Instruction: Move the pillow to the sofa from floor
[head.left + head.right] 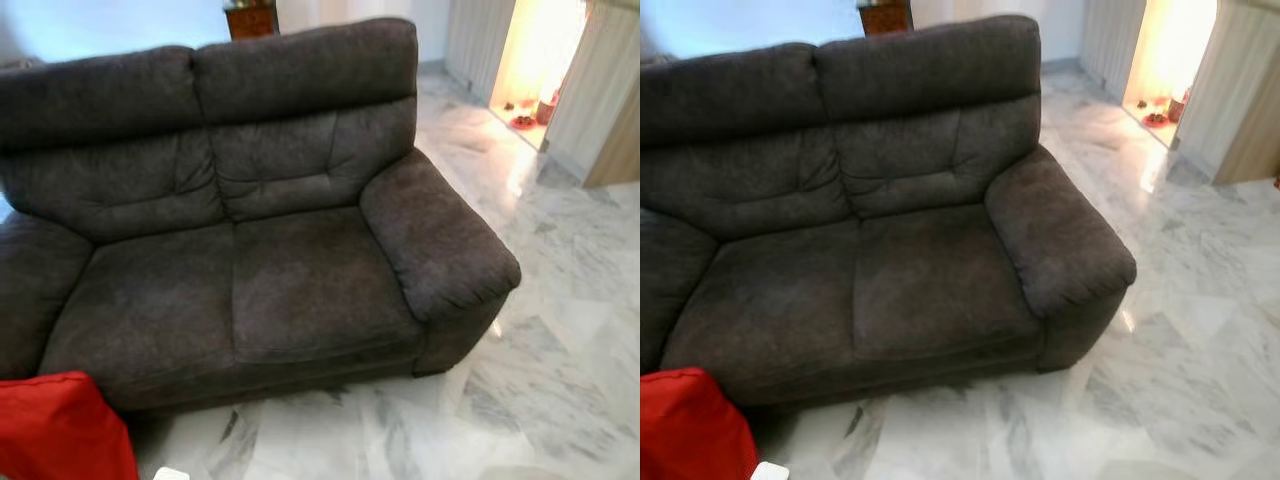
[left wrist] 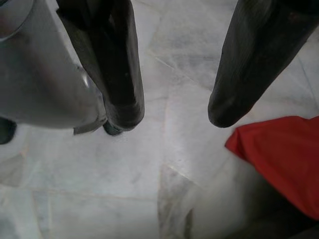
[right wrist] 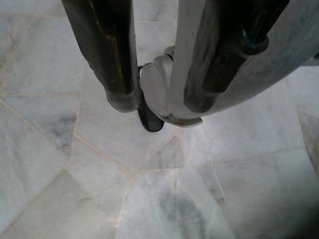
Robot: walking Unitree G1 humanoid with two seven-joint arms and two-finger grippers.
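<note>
Red and closest to me, the pillow lies on the floor at my lower left, just in front of the sofa's left seat cushion, and part of it runs past the edge of my head views. Beyond it stands the sofa, a dark grey two-seater with tufted back cushions, its seat bare and its right armrest jutting toward the open marble. Behind the backrest I can make out the top of a small wooden cabinet, and at the far right a brightly lit doorway with a few small red things on its floor that I cannot identify. My left end effector hangs over pale marble with its two black fingers spread apart, holding nothing; a corner of the pillow lies on the floor just beside one fingertip. My right end effector hangs over veined tiles, its fingers parted with nothing between them, and part of my own silver leg and foot shows beyond them.
</note>
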